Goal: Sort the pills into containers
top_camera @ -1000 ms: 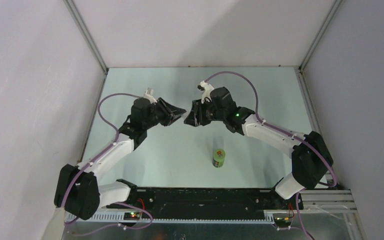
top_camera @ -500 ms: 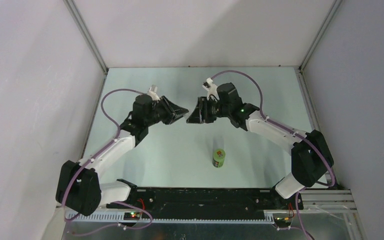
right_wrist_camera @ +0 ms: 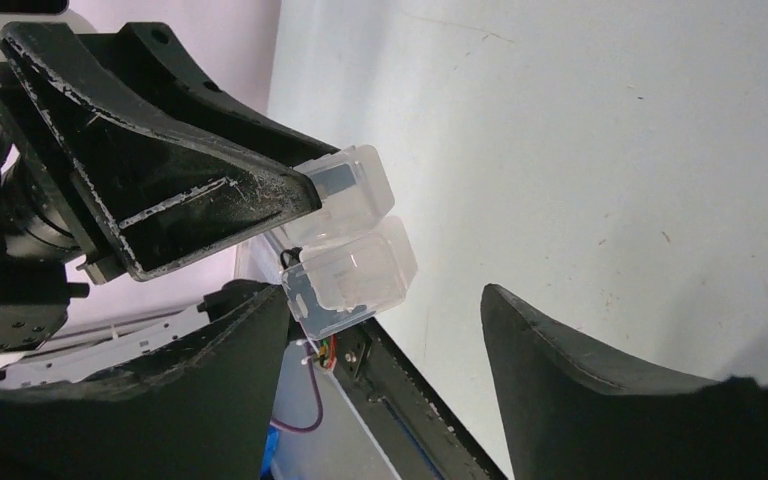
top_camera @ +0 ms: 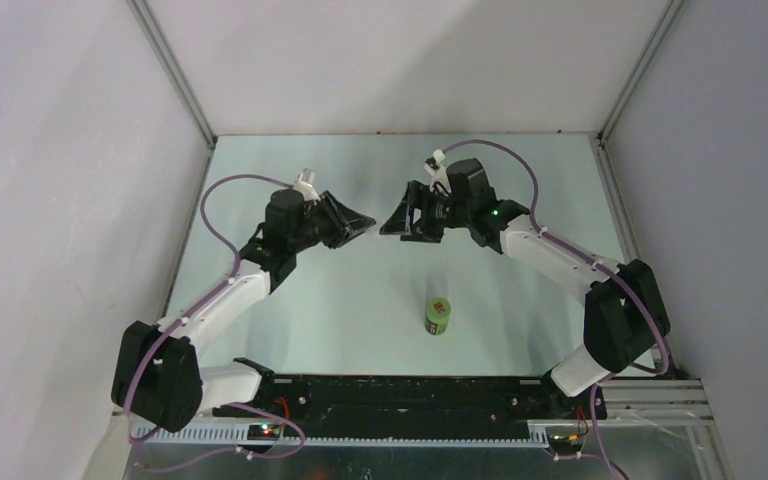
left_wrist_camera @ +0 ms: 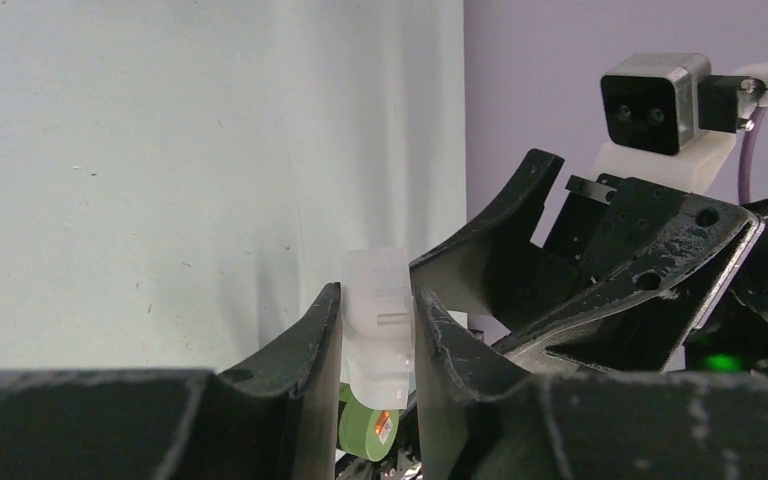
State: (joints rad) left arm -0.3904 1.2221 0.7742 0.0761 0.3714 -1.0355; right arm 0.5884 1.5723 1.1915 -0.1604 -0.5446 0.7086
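My left gripper [top_camera: 368, 226] [left_wrist_camera: 377, 292] is shut on the containers [left_wrist_camera: 378, 320], a small clear plastic box of two joined compartments. It holds the box in the air above the table's middle. My right gripper [top_camera: 392, 215] [right_wrist_camera: 385, 295] is open and faces the left one closely. In the right wrist view the clear box [right_wrist_camera: 350, 250] sticks out from the left gripper's black fingers [right_wrist_camera: 210, 200], near my right gripper's left jaw and apart from the other jaw. No pills show in any view.
A green bottle with a red-orange label [top_camera: 438, 316] stands upright on the pale table [top_camera: 520, 180], in front of both grippers; it also shows under the box in the left wrist view [left_wrist_camera: 370, 428]. White walls enclose the table on three sides.
My right arm has drawn back to the right and slightly farther away, its gripper still facing the left one. My left gripper shifted a little toward the back, then stayed still with the box.
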